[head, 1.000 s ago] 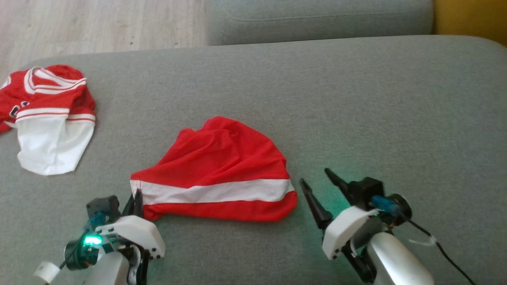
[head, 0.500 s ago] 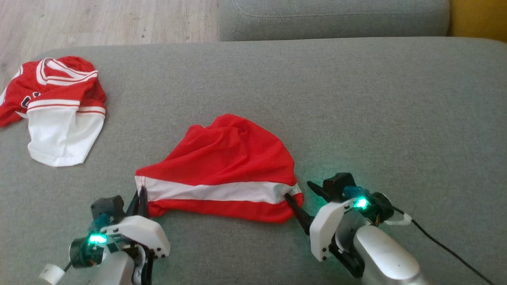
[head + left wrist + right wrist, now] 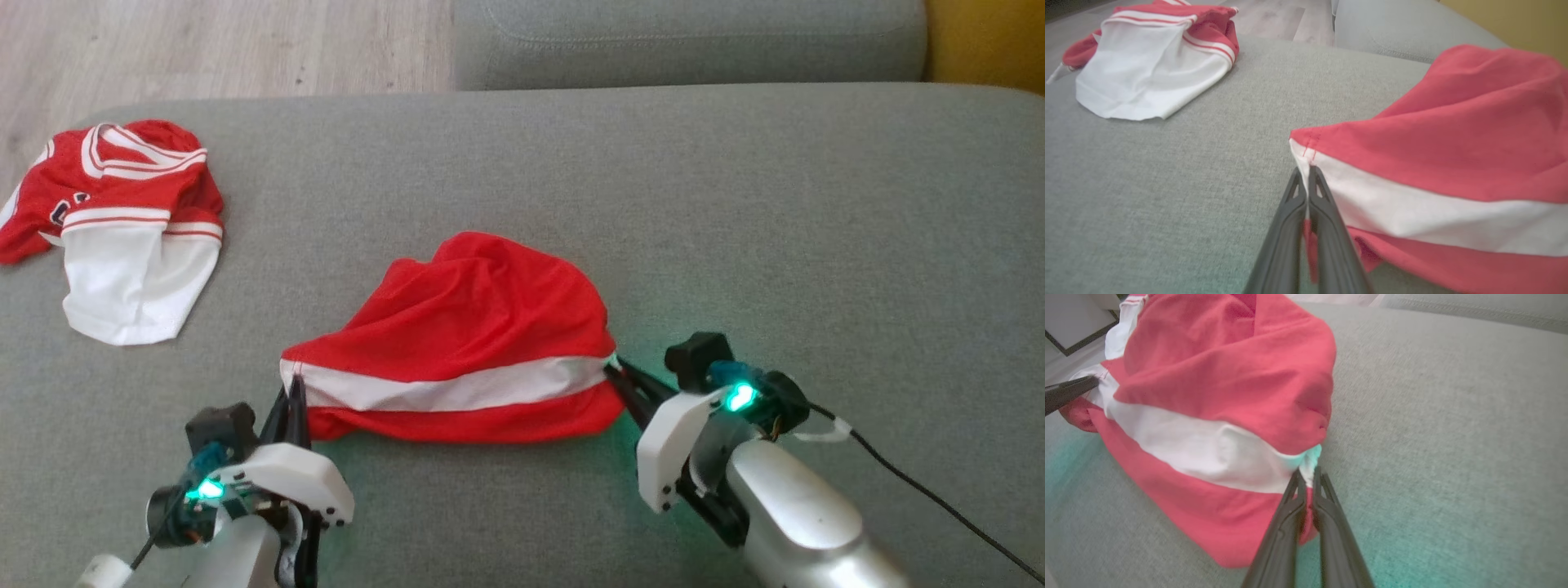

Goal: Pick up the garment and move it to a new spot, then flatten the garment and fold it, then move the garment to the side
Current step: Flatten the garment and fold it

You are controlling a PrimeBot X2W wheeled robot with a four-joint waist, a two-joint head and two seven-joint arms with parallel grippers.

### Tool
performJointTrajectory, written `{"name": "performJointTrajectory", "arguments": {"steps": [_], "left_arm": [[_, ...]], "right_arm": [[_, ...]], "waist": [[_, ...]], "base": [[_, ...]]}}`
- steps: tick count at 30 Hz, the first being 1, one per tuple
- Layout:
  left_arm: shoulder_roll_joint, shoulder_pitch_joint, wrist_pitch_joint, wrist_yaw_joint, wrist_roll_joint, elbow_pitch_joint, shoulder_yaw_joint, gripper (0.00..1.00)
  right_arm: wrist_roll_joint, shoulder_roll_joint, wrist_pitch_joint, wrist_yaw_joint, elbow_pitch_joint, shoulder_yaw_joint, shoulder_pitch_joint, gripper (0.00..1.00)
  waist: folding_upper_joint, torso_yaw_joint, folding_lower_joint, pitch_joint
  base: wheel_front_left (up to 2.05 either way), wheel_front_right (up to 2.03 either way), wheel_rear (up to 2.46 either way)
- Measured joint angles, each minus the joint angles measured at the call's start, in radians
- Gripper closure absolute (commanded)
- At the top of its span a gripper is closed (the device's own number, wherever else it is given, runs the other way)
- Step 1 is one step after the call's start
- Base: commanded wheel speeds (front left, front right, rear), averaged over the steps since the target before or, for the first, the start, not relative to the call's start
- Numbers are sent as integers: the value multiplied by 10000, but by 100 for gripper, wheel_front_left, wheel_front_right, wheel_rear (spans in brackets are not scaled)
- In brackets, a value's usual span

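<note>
Dark-fingered grip: clamping right gripper (image 3: 1308, 475) onto white band at garment (image 3: 482, 318) right corner, left gripper (image 3: 1306, 173) onto left seam corner | risk: possibly slipping off such thin pinches when lifting, or dragging bunched cloth | pose: reaching low, both forearms angling inward | lying mid grey cushion (image 3: 775, 212), well apart from other jersey (image 3: 122, 212)

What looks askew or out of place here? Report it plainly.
Nothing spilled or damaged. The red garment lies bunched into a mound, not flat, with the left gripper and right gripper pinching its white stripe's ends. A second red and white jersey sits crumpled at the far left of the cushion.
</note>
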State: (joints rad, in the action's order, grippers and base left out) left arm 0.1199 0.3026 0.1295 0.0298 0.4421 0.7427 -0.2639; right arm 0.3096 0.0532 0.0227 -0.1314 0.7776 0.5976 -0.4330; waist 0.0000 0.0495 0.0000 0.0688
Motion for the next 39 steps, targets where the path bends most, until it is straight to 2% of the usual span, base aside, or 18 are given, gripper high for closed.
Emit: {"name": "performJointTrajectory", "arguments": {"steps": [9,12,16,24,28,31,35,39], "left_arm": [[50,-6,619,-123,12,-1413,-31,100],[138,-25,698,-123,12,-2341,-58,100],[324,-66,683,-107,-33,-3873,-169,100],[757,-666,105,217,-318,-7306,-313,100],[999,-736,-389,330,-460,-8899,-328,100],[1214,-724,-968,328,-462,-9582,-353,100],[1540,-496,-1484,291,-441,-9616,-345,100],[1582,292,-1647,-48,-198,-8976,-337,100]], "right_arm": [[-267,23,-1030,0,-621,-1187,-55,100],[-405,23,-1118,0,-1252,-1708,26,100],[-652,81,-1085,0,-2679,-2336,477,100],[-1043,405,31,0,-6968,-3505,1920,100],[-1321,460,1016,0,-9187,-4234,2568,100],[-1567,456,1848,0,-10395,-4658,2962,100],[-1722,416,2577,0,-11068,-4800,3004,100],[-1735,339,2736,0,-10374,-4763,2505,100]], "waist": [[0,-153,-1,-536],[0,-264,-2,-782],[0,-484,-1,-1061],[0,-1005,-2,-1558],[0,-1280,-2,-1690],[0,-1434,-3,-1661],[1,-1559,-1,-1406],[0,-1659,-1,-965]], "base": [[0,0,0],[0,0,0],[0,0,0],[0,0,0],[0,0,0],[0,0,0],[0,0,0],[0,0,0]]}}
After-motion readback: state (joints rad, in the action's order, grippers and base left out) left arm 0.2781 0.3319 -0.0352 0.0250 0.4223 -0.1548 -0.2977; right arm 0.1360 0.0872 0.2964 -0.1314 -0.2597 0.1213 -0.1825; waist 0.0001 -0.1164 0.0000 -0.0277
